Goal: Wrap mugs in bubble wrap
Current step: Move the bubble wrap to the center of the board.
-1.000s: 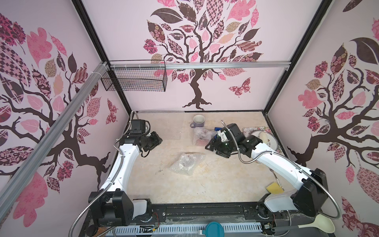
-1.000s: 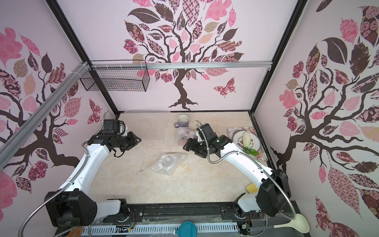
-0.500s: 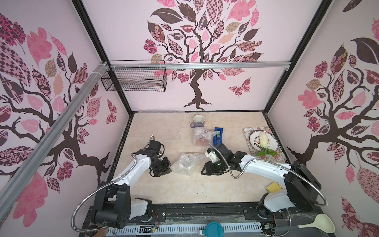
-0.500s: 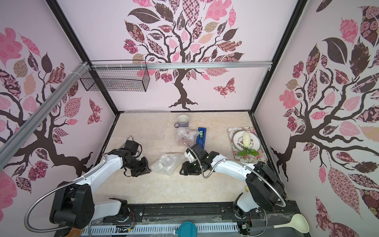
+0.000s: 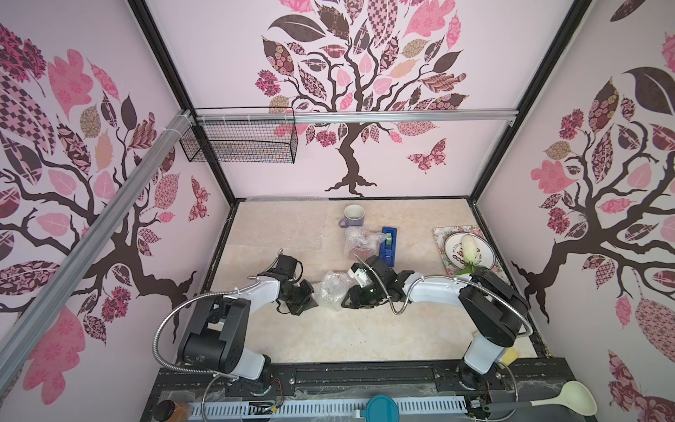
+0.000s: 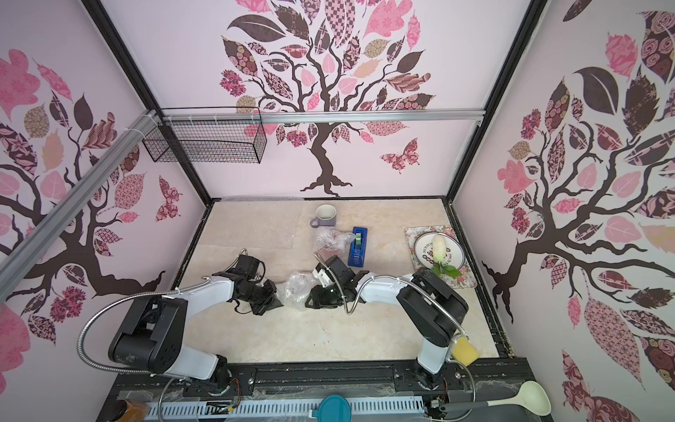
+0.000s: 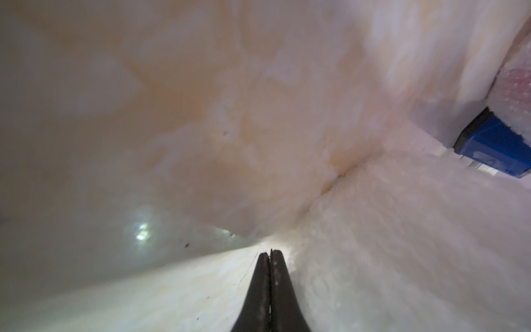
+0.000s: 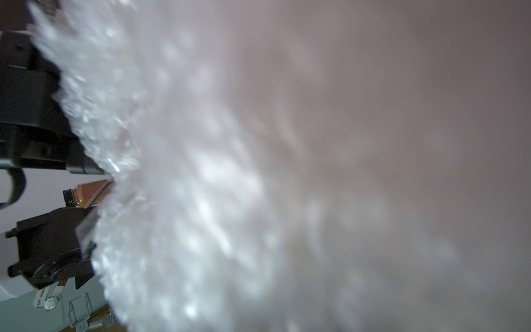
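Note:
A crumpled bubble wrap bundle lies mid-table between my two grippers; what it holds does not show. My left gripper touches its left edge, and in the left wrist view the fingers are pressed together beside the wrap. My right gripper presses into the bundle's right side; bubble wrap fills its wrist view and hides its jaws. A lavender mug stands bare at the back. In front of it lies a second wrapped bundle showing red inside.
A flat bubble wrap sheet covers the back left. A blue tape dispenser sits beside the red bundle. A floral tray with a plate stands at the right. A yellow sponge lies near the right arm's base.
Both arms came down from the back of the table to the middle bundle, one on each side. The left gripper shut. The right gripper narrowed against the wrap.

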`<state>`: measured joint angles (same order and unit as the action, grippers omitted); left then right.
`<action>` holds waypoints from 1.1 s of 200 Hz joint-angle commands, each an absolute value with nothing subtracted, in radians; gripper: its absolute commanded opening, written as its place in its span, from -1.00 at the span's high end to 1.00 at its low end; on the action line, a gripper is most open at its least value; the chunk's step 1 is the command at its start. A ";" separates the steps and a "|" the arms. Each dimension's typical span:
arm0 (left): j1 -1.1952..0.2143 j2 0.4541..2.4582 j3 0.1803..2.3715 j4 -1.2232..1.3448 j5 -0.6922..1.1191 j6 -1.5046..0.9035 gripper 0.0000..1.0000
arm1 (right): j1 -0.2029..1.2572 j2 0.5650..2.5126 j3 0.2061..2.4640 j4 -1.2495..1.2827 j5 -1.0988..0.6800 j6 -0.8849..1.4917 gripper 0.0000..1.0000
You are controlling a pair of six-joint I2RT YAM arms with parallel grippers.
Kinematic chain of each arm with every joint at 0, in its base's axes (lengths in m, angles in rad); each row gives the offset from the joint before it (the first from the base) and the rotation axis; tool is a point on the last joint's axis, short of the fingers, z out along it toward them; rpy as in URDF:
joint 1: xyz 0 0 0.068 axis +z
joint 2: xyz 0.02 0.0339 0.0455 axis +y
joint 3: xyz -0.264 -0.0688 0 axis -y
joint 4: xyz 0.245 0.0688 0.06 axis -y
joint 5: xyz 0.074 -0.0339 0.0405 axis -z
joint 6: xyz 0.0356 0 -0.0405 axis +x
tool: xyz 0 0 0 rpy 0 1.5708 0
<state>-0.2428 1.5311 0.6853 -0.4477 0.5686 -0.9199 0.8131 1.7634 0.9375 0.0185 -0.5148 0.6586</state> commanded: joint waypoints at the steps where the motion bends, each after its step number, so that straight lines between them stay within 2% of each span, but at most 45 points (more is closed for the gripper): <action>1: -0.232 1.598 0.792 -0.350 0.589 -0.922 0.90 | 0.812 1.839 1.024 0.079 -0.471 0.679 0.08; 47: -0.128 1.759 0.957 -0.348 0.568 -0.839 0.91 | 0.776 1.983 1.198 0.055 -0.381 0.707 0.07; 96: -0.124 1.957 1.172 -0.325 0.631 -0.777 0.85 | 0.701 2.053 1.293 0.045 -0.308 0.742 0.02; 126: -0.068 1.967 1.203 -0.377 0.628 -0.723 0.80 | 0.684 2.045 1.324 0.028 -0.318 0.735 -0.04; 155: 0.047 1.819 1.149 -0.533 0.523 -0.649 0.60 | 0.684 1.952 1.229 0.046 -0.328 0.776 -0.24; 172: 0.096 1.719 1.145 -0.614 0.392 -0.606 0.51 | 0.684 1.880 1.164 0.041 -0.338 0.802 -0.37; 184: 0.108 1.680 1.171 -0.624 0.299 -0.610 0.36 | 0.685 1.819 1.122 0.021 -0.344 0.815 -0.49; 203: 0.109 1.748 1.307 -0.658 0.265 -0.569 0.19 | 0.684 1.701 1.051 -0.032 -0.347 0.829 -0.68; 220: 0.088 1.920 1.521 -0.752 0.266 -0.494 0.15 | 0.683 1.579 1.012 -0.141 -0.333 0.795 -0.84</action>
